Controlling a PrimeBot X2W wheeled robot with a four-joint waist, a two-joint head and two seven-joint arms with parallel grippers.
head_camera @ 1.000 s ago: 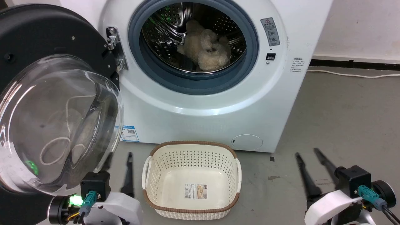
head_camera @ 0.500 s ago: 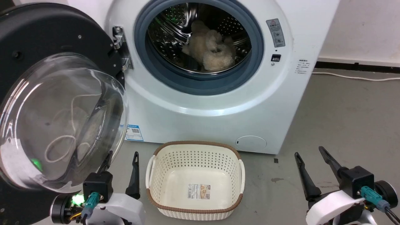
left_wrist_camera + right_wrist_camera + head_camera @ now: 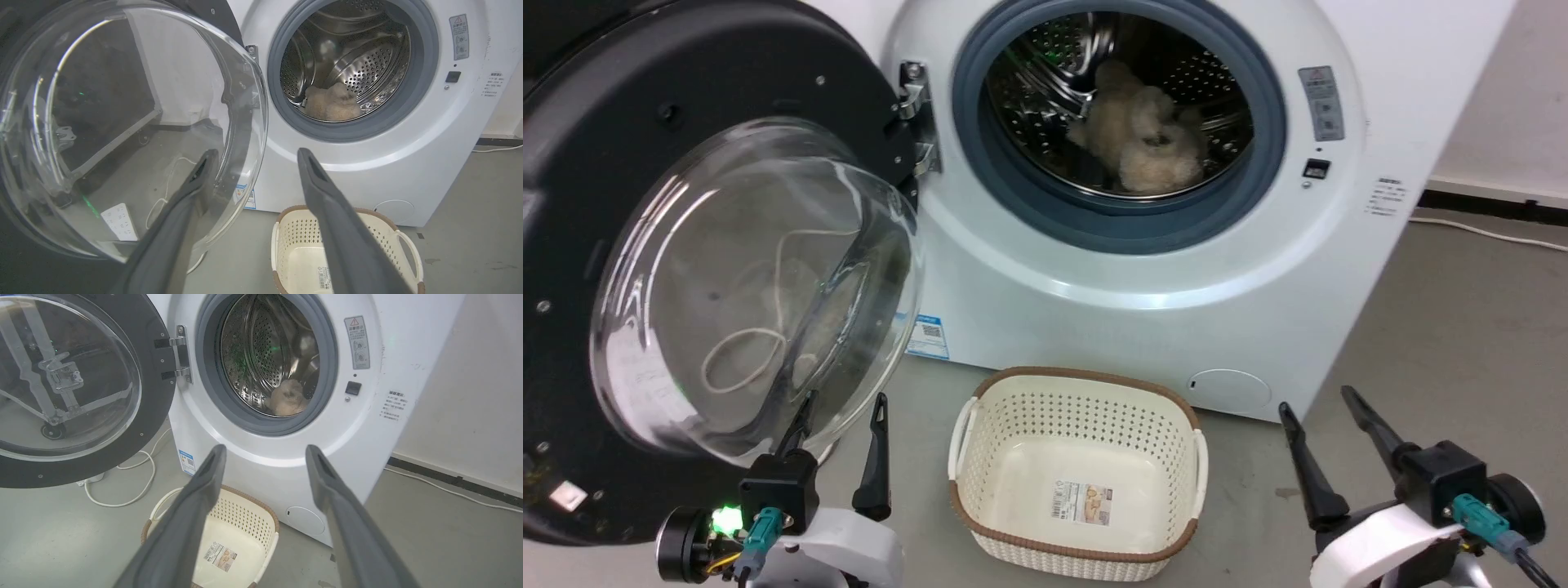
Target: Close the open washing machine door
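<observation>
The washing machine [image 3: 1176, 269] is a white front-loader with its drum mouth uncovered. The washing machine door [image 3: 645, 163], a black disc with a bulging clear glass bowl, stands swung wide open on its metal hinge [image 3: 915, 122] at the left. My left gripper [image 3: 841, 404] is open low down, just below and in front of the glass bowl, holding nothing. Near the floor to the right of the machine's front, my right gripper [image 3: 1315, 400] is also open and empty. The left wrist view has the door [image 3: 122, 122] close behind the left gripper [image 3: 257, 153]. The right gripper [image 3: 265, 448] faces the machine [image 3: 367, 428].
A cream perforated basket [image 3: 1078, 392] sits on the grey floor between the grippers, right before the machine. A beige fluffy item [image 3: 1139, 135] lies in the steel drum. White cable [image 3: 135, 473] loops on the floor under the door. A wall stands to the right.
Both grippers have opened wider. The head camera has turned left, so the whole picture has shifted right. The door and the basket have stayed put.
</observation>
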